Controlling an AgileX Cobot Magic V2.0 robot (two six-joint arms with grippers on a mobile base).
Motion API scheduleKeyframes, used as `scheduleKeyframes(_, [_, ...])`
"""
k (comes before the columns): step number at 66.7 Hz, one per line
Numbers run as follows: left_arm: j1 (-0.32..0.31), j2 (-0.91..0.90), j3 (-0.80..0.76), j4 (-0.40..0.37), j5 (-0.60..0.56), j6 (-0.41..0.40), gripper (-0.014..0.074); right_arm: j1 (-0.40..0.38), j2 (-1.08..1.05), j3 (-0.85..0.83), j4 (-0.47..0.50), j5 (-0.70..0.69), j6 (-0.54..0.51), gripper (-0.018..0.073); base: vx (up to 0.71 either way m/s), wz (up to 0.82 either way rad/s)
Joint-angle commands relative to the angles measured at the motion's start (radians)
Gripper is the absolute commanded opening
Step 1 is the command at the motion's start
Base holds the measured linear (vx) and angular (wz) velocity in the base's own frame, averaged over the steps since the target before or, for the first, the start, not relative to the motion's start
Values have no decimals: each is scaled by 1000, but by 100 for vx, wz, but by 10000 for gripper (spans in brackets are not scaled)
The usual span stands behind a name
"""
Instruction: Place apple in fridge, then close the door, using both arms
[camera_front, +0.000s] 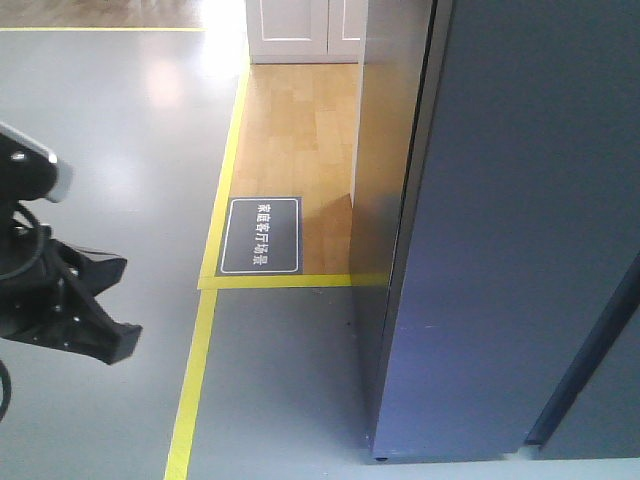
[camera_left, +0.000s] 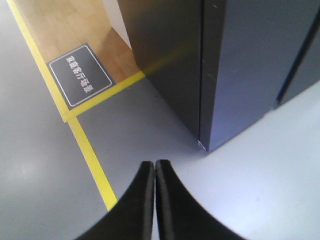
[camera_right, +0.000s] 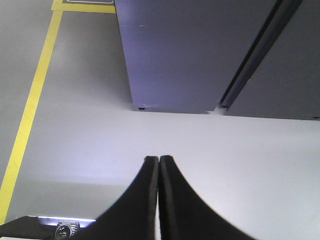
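Two grippers: left gripper (camera_left: 154, 165) and right gripper (camera_right: 158, 160) clenched, empty.
Fridge (camera_front: 520, 220): ahead of both, door (camera_right: 175, 50) closed.
Apple: unseen.

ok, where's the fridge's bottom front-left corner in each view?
Exterior front-facing: low centre-right, the fridge corner near the bottom edge by its small foot.
Left wrist-mounted: centre-right, just above the shut left gripper.
Right wrist-mounted: upper centre-left, above the shut right gripper.
Shared landmark: the yellow floor tape, left of the fridge in all three views.
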Motion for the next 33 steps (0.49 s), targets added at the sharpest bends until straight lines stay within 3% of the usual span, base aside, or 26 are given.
scheduleKeyframes(1, [71, -68, 51, -30, -171, 7, -6, -1, 12, -22, -8, -46, -7, -3, 0, 0])
scheduleKeyframes(15, [249, -304, 302, -182, -421, 137, -6, -1, 12, -22, -8, -46, -7, -3, 0, 0])
scheduleKeyframes(33, [448, -648, 589, -199, -468, 153, -6, -1, 12, -22, -8, -46, -7, -3, 0, 0])
